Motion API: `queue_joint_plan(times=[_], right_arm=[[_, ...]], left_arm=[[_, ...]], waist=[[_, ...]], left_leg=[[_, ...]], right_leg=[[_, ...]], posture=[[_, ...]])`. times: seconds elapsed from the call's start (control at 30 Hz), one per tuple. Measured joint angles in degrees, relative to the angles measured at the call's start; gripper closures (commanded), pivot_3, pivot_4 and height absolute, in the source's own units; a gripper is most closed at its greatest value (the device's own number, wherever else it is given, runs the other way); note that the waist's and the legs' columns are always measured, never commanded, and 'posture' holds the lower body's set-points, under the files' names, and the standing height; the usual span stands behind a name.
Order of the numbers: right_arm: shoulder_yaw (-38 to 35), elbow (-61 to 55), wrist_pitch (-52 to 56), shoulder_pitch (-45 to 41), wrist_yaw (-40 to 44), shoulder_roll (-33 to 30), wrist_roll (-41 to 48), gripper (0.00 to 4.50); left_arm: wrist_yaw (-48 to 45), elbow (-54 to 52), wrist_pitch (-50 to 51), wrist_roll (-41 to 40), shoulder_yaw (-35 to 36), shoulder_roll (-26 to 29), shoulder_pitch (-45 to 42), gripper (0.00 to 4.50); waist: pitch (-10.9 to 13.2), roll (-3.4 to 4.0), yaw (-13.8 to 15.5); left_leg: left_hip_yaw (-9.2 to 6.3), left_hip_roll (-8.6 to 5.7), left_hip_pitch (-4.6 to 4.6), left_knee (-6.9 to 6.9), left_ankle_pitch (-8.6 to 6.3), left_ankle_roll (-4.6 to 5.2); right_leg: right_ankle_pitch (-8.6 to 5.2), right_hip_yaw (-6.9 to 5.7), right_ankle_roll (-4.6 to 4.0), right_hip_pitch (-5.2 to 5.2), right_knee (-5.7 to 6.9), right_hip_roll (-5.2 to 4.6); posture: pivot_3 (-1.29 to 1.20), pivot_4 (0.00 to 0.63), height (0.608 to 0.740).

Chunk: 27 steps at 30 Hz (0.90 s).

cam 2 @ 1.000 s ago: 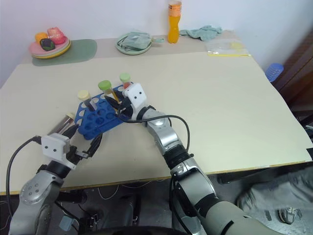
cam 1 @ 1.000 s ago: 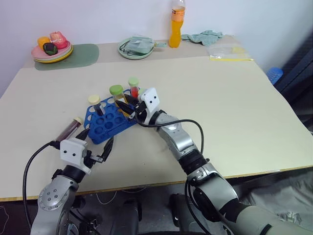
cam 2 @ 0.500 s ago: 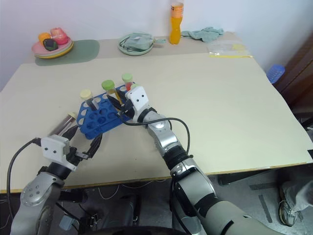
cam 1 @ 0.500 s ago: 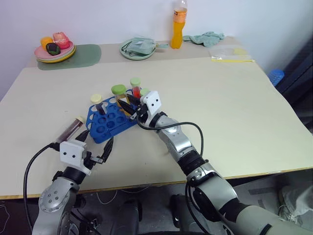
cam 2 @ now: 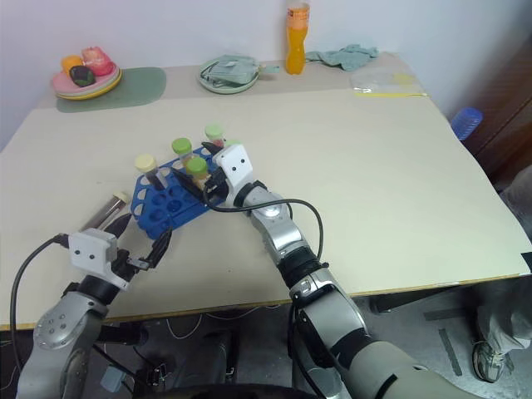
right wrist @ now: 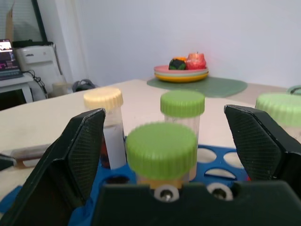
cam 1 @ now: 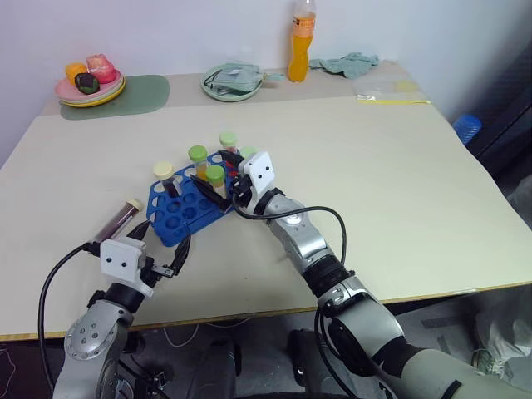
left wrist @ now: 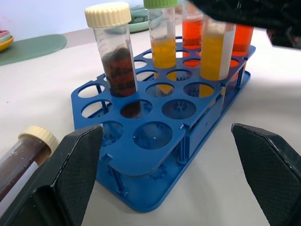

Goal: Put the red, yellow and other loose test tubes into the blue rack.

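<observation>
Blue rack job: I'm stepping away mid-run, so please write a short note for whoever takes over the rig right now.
Left gripper: open, empty, level over the table in front of the blue rack.
Right gripper: open, its fingers on either side of the yellow tube, which stands in the rack.
Done: five tubes stand in the rack.
Left: one dark maroon tube with a cream cap lies loose on the table beside the left gripper. Pick it up and put it in a free hole.
</observation>
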Motion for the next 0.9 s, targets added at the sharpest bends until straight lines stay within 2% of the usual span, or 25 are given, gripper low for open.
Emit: queue_joint_plan(times=[0.13, 0.27, 0.33, 0.4, 0.5, 0.57, 0.63, 0.73, 0.87, 0.9], right_arm=[[2.3, -9.8, 1.5, 3.4, 4.0, -0.2, 0.0, 0.03], [3.3, -18.5, 5.4, 4.7, 6.8, -1.3, 1.1, 0.03], [3.0, -21.5, 7.5, 4.6, 7.6, -2.3, 1.7, 0.03], [2.5, -24.0, 9.8, 4.5, 8.8, -4.1, 2.4, 0.03], [1.4, -26.8, 12.1, 4.5, 11.0, -7.2, 3.4, 0.03], [1.1, -28.0, 13.2, 4.8, 12.8, -9.6, 3.8, 0.03], [1.0, -29.4, 13.9, 5.4, 14.4, -11.4, 4.0, 0.03], [1.1, -31.0, 14.9, 7.1, 15.5, -13.2, 3.9, 0.03], [2.0, -34.5, 16.3, 10.0, 17.6, -16.6, 3.9, 0.03], [2.2, -35.8, 17.2, 10.8, 18.4, -17.8, 4.0, 0.0]], left_arm=[[1.1, 0.1, 7.2, -5.5, 6.4, 3.0, -1.7, 0.0], [3.8, 0.4, 20.3, -9.8, 12.3, 10.2, -6.8, 0.0], [4.7, 0.5, 28.6, -9.7, 12.5, 16.8, -9.8, 0.0], [3.8, 3.3, 39.4, -9.7, 11.2, 26.7, -15.6, 0.0], [-3.3, 10.8, 52.6, -13.8, 9.6, 37.9, -25.2, 0.0], [-9.4, 19.2, 59.7, -14.9, 1.6, 45.4, -34.5, 0.0], [-14.4, 27.0, 61.5, -12.6, -7.0, 49.8, -43.0, 0.0], [-23.1, 36.2, 60.8, -8.6, -19.5, 50.1, -54.8, 0.0], [-32.1, 46.8, 56.3, -0.5, -33.7, 47.3, -62.9, 0.0], [-34.1, 49.3, 55.1, 1.6, -36.3, 46.4, -64.3, 0.25]], waist=[[0.0, 0.0, -0.1], [0.0, -0.04, 0.1], [0.0, -0.09, 0.2], [0.0, -0.18, 0.1], [0.0, -0.13, -0.2], [0.1, -0.22, -0.1], [0.1, -0.22, -0.3], [0.1, -0.21, -0.3], [0.1, -0.23, -0.6], [0.1, -0.25, -0.7]], left_leg=[[-0.04, 0.06, 0.0, -0.01, 0.0, 0.0], [-0.09, 0.03, 0.0, 0.06, 0.0, 0.0], [-0.13, 0.01, 0.0, 0.07, 0.01, -0.01], [-0.22, 0.0, 0.01, 0.07, 0.03, -0.05], [-0.16, 0.0, 0.07, -0.01, 0.04, -0.06], [-0.2, -0.01, 0.08, -0.02, 0.04, -0.06], [-0.15, -0.01, 0.11, -0.06, 0.05, -0.07], [-0.12, -0.01, 0.09, -0.06, 0.06, -0.09], [-0.1, -0.01, -0.06, -0.02, 0.08, -0.12], [-0.1, -0.01, -0.12, 0.0, 0.08, -0.12]], right_leg=[[0.0, -0.01, 0.0, -0.03, 0.03, 0.07], [0.0, -0.04, 0.0, 0.0, 0.12, 0.05], [0.0, -0.07, 0.0, 0.01, 0.14, 0.06], [-0.02, -0.13, -0.02, -0.02, 0.23, 0.12], [-0.05, -0.1, -0.05, -0.05, 0.31, 0.11], [-0.12, -0.14, -0.11, -0.06, 0.42, 0.14], [-0.18, -0.1, -0.13, -0.11, 0.49, 0.13], [-0.26, -0.09, -0.18, -0.17, 0.61, 0.14], [-0.28, -0.07, -0.2, -0.32, 0.68, 0.15], [-0.28, -0.07, -0.2, -0.37, 0.68, 0.15]], posture=[[0.0, 0.15, 0.74], [0.0, 0.15, 0.74], [0.0, 0.15, 0.74], [0.0, 0.15, 0.74], [0.0, 0.15, 0.74], [0.0, 0.15, 0.74], [0.0, 0.15, 0.74], [0.0, 0.15, 0.74], [0.0, 0.15, 0.74], [0.0, 0.15, 0.74]])
